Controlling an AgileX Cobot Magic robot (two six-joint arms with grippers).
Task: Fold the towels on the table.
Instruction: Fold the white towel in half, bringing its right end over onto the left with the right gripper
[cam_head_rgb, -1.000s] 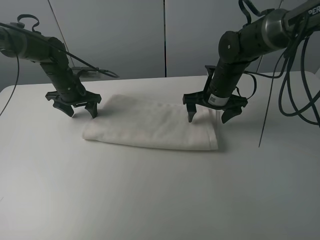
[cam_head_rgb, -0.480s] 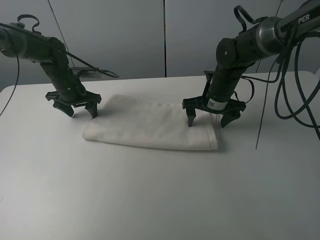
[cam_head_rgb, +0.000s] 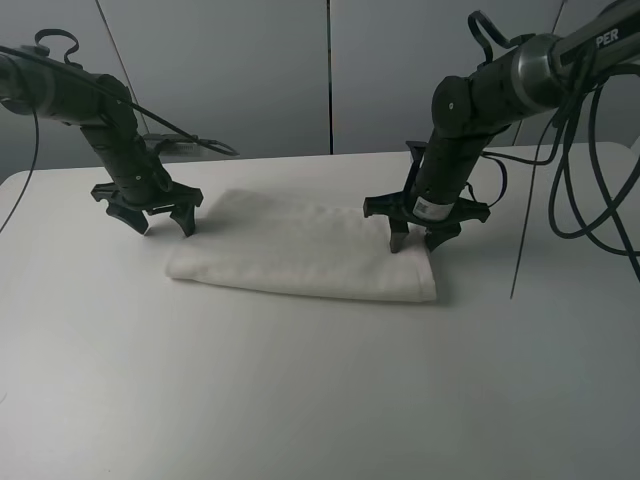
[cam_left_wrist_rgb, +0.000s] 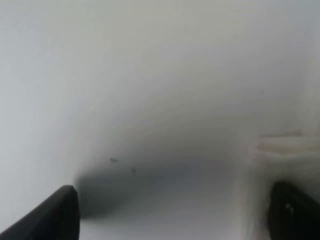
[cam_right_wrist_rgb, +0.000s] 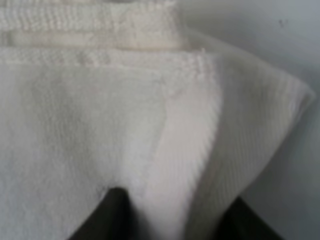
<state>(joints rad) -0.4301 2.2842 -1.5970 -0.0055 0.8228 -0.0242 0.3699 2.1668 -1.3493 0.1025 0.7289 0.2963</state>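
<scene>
Left arm (cam_head_rgb: 60, 95) — dark, comes in from the left side, then bends steeply down to the wrist; left tool (cam_head_rgb: 163, 228) points down, fingers spread wide. Right arm (cam_head_rgb: 500, 75) — reaches in from the right side, wrist close to vertical; right tool (cam_head_rgb: 415, 244) points down, fingers about half open, closing on a fold of towel (cam_head_rgb: 300, 255) between them.

Looking like robotics lab or test bench. Two black jointed arms, left arm (cam_head_rgb: 108, 130) and right arm (cam_head_rgb: 470, 100), reaching over plain white table (cam_head_rgb: 300, 400). Loose black cables (cam_head_rgb: 590, 85) hanging beside right arm. Bare grey wall panels (cam_head_rgb: 230, 70) standing behind, dark seam (cam_head_rgb: 330, 75) running between. Single white towel (cam_head_rgb: 300, 250) lying on table.
</scene>
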